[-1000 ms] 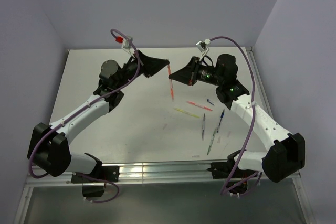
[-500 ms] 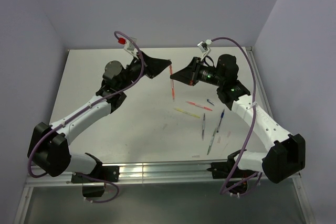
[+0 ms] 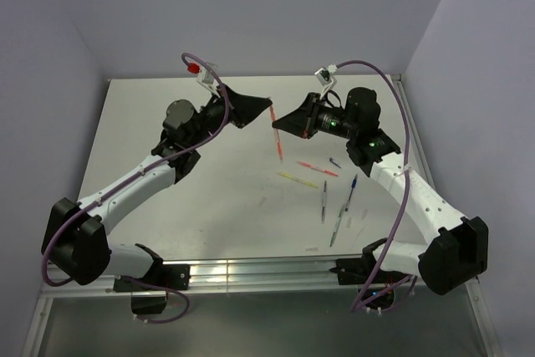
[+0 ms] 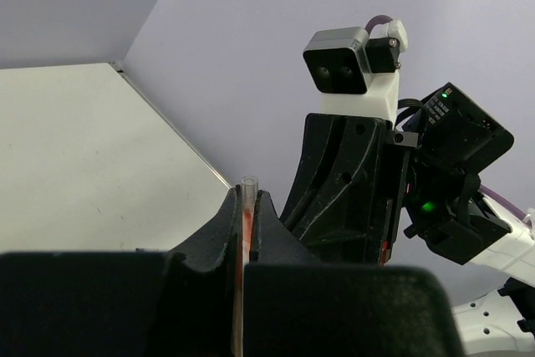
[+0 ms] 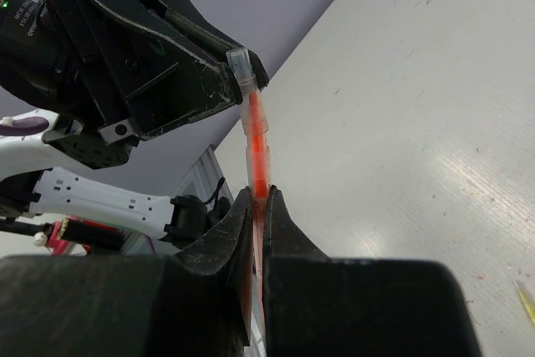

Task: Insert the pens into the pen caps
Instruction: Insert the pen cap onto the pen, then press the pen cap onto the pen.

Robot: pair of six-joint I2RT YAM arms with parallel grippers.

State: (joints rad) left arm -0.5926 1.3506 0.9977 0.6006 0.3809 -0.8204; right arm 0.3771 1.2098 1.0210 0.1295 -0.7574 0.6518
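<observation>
Above the middle of the table my left gripper [image 3: 269, 106] is shut on a clear pen cap [image 4: 248, 184] whose open end sticks out past the fingertips. My right gripper [image 3: 275, 124] is shut on the red-pink pen [image 5: 258, 144]. The two grippers meet tip to tip. In the right wrist view the pen runs from my right jaws up into the cap [image 5: 239, 64] at the left fingertip, and red shows inside the clear tube. In the top view the pen's lower end [image 3: 278, 148] hangs below both grippers.
More pens lie on the table right of centre: a pink-red one [image 3: 318, 168], yellow [image 3: 298, 179], grey [image 3: 323, 201], blue [image 3: 352, 191] and green-clear [image 3: 337, 227]. A tiny dark blue cap [image 3: 334, 162] lies beside them. Walls close in the back and the sides.
The left gripper has moved a little to the right, closer to the right gripper's tip. The right gripper has edged right with the pen. Both have stayed shut.
</observation>
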